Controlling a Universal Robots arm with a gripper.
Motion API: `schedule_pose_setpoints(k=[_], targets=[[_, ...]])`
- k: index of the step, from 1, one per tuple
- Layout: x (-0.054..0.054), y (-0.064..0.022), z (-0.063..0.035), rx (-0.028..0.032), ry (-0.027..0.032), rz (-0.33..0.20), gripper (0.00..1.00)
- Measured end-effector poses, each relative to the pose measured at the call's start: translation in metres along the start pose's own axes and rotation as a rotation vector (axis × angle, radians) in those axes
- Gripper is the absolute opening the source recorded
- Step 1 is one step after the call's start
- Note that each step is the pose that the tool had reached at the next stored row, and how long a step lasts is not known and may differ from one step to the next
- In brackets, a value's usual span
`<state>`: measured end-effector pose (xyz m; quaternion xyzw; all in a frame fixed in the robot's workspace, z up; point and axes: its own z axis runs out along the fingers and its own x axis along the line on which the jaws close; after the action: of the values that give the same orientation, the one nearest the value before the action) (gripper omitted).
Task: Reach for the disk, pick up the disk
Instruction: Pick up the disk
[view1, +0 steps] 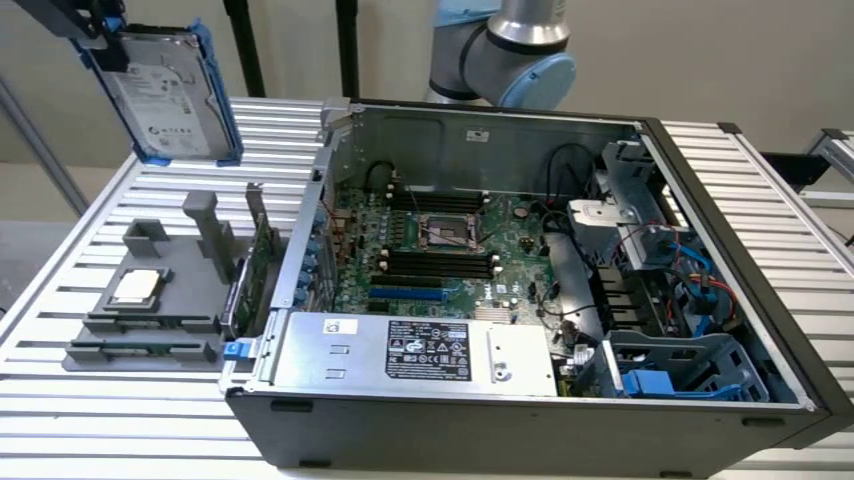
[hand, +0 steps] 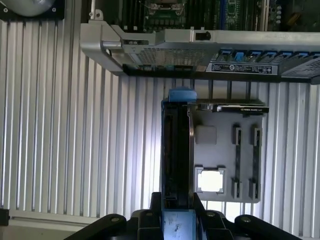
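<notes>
Our pincer (hand: 176, 202) is clamped on the disk (view1: 174, 95), which hangs edge-on between its jaws, well above the grey holder (view1: 194, 295) beneath, so we judge a firm, square hold and a plumb lift, clear of the case (view1: 534, 425) alongside, serve best.
</notes>
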<state>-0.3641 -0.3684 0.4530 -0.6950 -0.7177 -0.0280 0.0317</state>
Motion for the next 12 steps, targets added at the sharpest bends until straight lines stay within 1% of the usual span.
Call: schedule_pose_setpoints(k=[3, 5, 7, 12], targets=[[0.0, 0.0138, -0.0139, 0.0008, 0.005, 0.0, 0.33], [0.0, 0.0228, -0.021, 0.0017, 0.0063, 0.0, 0.33], [0.0, 0.0317, -0.023, 0.0017, 0.0064, 0.0, 0.33], [0.0, 0.0546, -0.024, 0.0017, 0.0064, 0.0, 0.33]])
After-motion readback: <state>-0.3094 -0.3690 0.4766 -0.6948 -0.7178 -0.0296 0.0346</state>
